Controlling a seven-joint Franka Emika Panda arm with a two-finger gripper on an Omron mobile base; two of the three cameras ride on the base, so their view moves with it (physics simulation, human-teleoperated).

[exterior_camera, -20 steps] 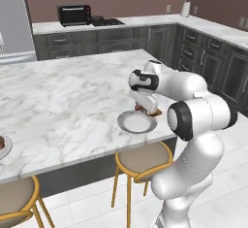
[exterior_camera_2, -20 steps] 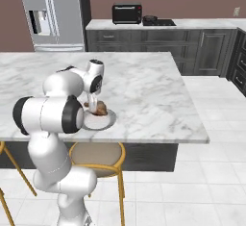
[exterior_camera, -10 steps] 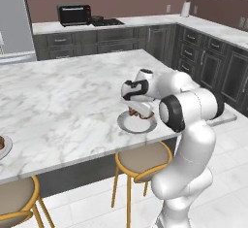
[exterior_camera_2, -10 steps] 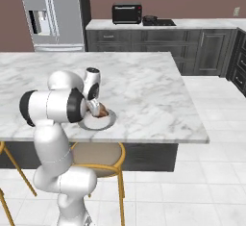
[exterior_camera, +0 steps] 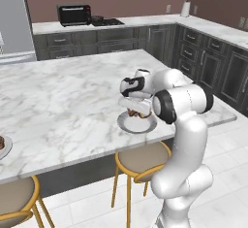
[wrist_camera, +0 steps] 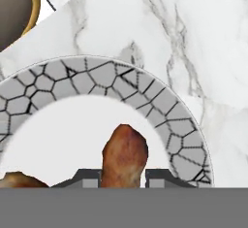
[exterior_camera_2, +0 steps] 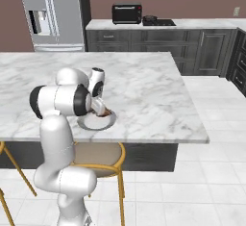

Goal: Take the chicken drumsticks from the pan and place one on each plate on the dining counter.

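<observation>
Marble tabletop (exterior_camera: 72,101) is filling the middle of the left base view, with the arm bending down from the lower right so its hand (exterior_camera: 139,111) is hanging just over a plate (exterior_camera: 130,123) near the front edge; another plate (exterior_camera: 6,148) is peeking in at the left border. Over in the right base view, the hand is sitting low at centre left above that same plate. Seen from the hand view, both fingertips (wrist_camera: 88,177) are pinching a golden-brown drumstick (wrist_camera: 124,155) at bottom centre, which is lying over the plate's white middle inside its grey crackled rim.
</observation>
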